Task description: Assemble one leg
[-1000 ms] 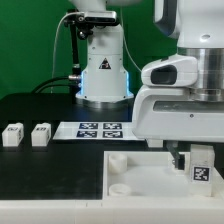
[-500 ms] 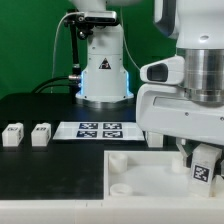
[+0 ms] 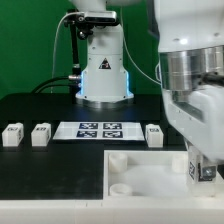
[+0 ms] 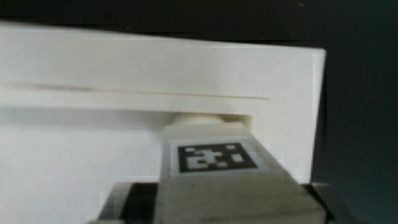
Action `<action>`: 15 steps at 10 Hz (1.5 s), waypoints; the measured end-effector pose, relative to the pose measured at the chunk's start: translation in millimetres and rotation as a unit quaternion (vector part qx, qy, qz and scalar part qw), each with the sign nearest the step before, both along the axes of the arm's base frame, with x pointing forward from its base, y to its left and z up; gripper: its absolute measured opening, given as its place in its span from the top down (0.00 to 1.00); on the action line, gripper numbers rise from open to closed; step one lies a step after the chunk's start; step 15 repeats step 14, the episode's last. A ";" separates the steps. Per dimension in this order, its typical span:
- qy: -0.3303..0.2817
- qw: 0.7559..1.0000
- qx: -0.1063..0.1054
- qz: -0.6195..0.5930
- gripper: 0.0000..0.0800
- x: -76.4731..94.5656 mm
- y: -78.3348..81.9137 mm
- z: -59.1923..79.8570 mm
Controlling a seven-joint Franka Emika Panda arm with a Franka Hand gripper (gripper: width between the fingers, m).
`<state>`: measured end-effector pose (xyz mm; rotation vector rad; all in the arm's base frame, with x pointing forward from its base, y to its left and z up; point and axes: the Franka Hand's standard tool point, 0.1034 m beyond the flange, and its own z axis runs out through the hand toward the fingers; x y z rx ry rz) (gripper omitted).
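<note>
My gripper [image 3: 199, 170] is shut on one leg [image 3: 205, 168], a small white block with a black-and-white tag. It holds the leg at the exterior view's right end of the large white panel [image 3: 145, 176]. In the wrist view the leg [image 4: 217, 155] sits between my gripper's [image 4: 217, 205] jaws, tag facing the camera. Its top end is against the white panel [image 4: 107, 120]. Three more legs stand on the black table: two at the exterior view's left [image 3: 12, 134] [image 3: 40, 134] and one by the arm [image 3: 153, 134].
The marker board [image 3: 100, 129] lies flat between the loose legs. The panel has round corner sockets [image 3: 120, 160] at its left end in the exterior view. A white robot base [image 3: 103, 70] stands behind the board. My arm fills the exterior view's right side.
My gripper has turned with the leg in it. That has uncovered the third loose leg beside the marker board.
</note>
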<state>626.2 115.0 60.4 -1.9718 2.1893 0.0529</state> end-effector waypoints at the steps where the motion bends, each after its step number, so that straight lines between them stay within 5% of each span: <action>1: 0.008 0.999 0.006 -0.048 0.64 0.1 0.0 0.2; 8: 0.026 0.985 0.012 -0.168 0.63 -0.7 -8.2 0.2; 9: 0.026 0.985 0.012 -0.168 0.39 -0.7 -8.2 0.1; 10: 0.026 0.985 0.012 -0.168 0.25 -0.8 -7.0 0.4; 14: 0.012 0.990 0.034 -0.136 0.19 -2.8 31.5 50.2; 15: 0.012 0.990 0.034 -0.136 0.19 -2.8 31.5 50.2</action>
